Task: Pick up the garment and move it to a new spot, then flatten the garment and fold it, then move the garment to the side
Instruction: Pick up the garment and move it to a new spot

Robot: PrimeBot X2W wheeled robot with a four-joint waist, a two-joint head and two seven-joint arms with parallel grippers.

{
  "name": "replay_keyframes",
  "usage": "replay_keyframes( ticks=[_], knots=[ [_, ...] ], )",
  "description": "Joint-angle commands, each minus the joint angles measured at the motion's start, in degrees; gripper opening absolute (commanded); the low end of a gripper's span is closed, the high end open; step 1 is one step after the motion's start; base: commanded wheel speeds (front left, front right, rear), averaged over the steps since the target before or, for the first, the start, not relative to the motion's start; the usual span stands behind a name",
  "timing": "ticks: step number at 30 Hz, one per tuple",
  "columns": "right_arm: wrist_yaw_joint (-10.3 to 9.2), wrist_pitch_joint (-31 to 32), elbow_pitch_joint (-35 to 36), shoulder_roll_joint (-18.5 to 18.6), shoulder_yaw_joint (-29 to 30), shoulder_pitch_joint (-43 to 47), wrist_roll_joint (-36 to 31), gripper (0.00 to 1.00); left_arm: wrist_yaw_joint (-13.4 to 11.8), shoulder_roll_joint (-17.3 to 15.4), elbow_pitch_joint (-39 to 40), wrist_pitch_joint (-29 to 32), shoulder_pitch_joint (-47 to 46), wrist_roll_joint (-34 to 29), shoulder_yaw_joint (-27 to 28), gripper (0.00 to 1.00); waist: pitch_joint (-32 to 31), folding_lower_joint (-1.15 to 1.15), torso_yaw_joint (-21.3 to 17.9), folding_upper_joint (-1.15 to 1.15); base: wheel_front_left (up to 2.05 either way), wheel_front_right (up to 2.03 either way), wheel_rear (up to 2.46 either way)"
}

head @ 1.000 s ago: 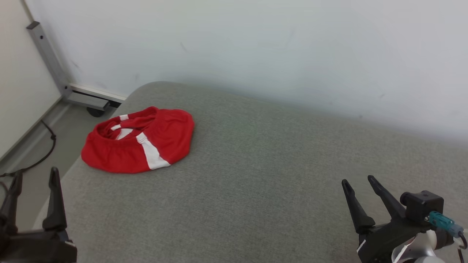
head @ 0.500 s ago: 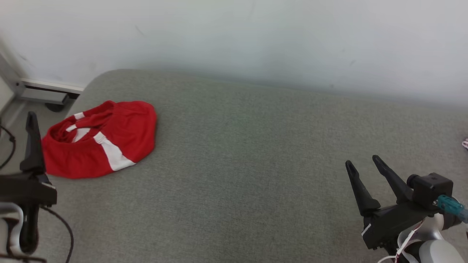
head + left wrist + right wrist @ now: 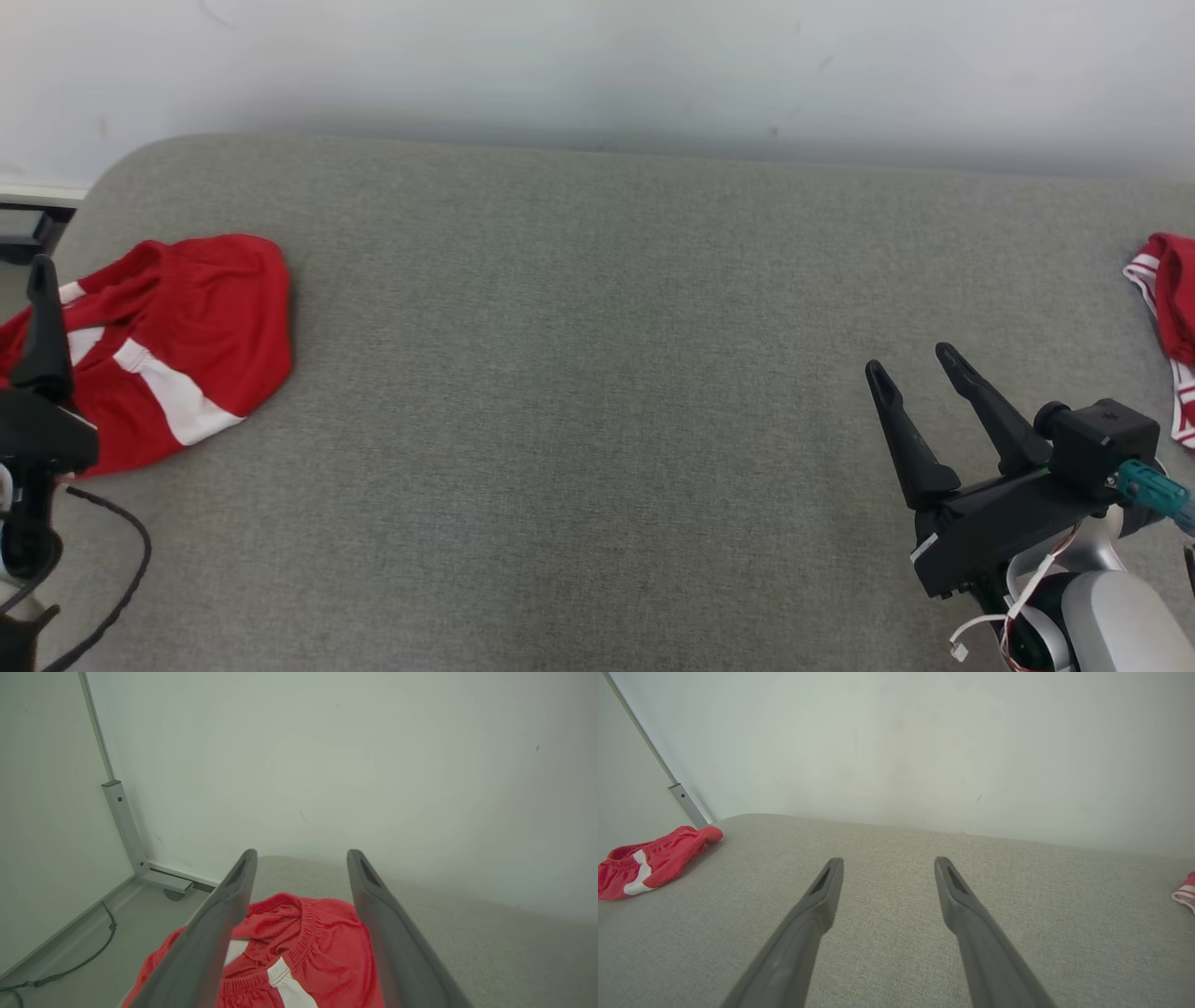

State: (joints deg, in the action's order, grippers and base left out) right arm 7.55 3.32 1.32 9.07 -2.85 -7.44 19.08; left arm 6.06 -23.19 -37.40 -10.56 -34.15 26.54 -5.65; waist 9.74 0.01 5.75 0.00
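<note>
Our head has swung right; our left gripper [image 3: 301, 856], spread wide, has advanced so the red garment [image 3: 205, 308] lies just below its fingers. Our right gripper [image 3: 910, 359], equally wide and empty, sits well apart.

You've got a wide stretch of bare grey cushion [image 3: 597, 392] between the red garment [image 3: 196, 317] at far left and a 2nd red garment [image 3: 1167, 299] at the right edge; either arm can pass there. Right gripper [image 3: 907, 359] hangs over bare fabric, jaws spread, with only the wall [image 3: 597, 56] ahead, along the cushion's back edge. Left gripper [image 3: 302, 855], jaws spread, is above the left garment. Past the left end: metal post [image 3: 122, 826] and floor cable [image 3: 88, 956].
</note>
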Motion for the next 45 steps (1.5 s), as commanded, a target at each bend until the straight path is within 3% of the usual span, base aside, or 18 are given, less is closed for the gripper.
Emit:
replay_keyframes(
  ticks=[1,13,31,43,44,45],
  knots=[
    [-0.13,-0.30,0.17,0.39,0.03,-0.74,0.36,1.00,0.12,-0.55,-0.65,0.16,-0.90,0.38,-0.15,1.00,1.48,-0.01,-1.46,0.00,0.00,0.00,0.00],
    [-0.13,0.17,0.63,1.47,-0.62,-2.92,0.59,1.00,1.37,-2.30,-11.56,5.35,-8.03,3.46,-6.34,1.00,4.94,-0.01,-3.64,0.00,0.00,0.00,0.00],
    [-0.13,0.81,1.00,2.37,-1.22,-4.09,0.77,1.00,1.36,-6.70,-20.02,20.10,-12.38,10.97,-17.77,1.00,7.97,-0.01,-6.44,0.00,0.00,0.00,0.00],
    [-0.13,1.94,1.63,2.60,-1.67,-3.96,0.16,1.00,1.37,-4.55,-25.66,27.73,-12.20,15.94,-19.77,1.00,8.79,-0.01,-6.93,0.00,0.00,0.00,0.00],
    [-0.13,2.02,1.65,2.61,-1.76,-3.87,0.10,1.00,1.37,-4.15,-25.90,28.93,-12.03,16.42,-20.04,0.69,8.77,-0.01,-6.89,0.00,0.00,0.00,0.00],
    [-0.13,2.10,1.72,2.62,-1.81,-3.81,0.03,1.00,1.38,-3.91,-25.81,29.62,-12.05,16.65,-20.32,0.24,8.82,-0.01,-6.83,0.00,0.00,0.00,0.00]
  ],
)
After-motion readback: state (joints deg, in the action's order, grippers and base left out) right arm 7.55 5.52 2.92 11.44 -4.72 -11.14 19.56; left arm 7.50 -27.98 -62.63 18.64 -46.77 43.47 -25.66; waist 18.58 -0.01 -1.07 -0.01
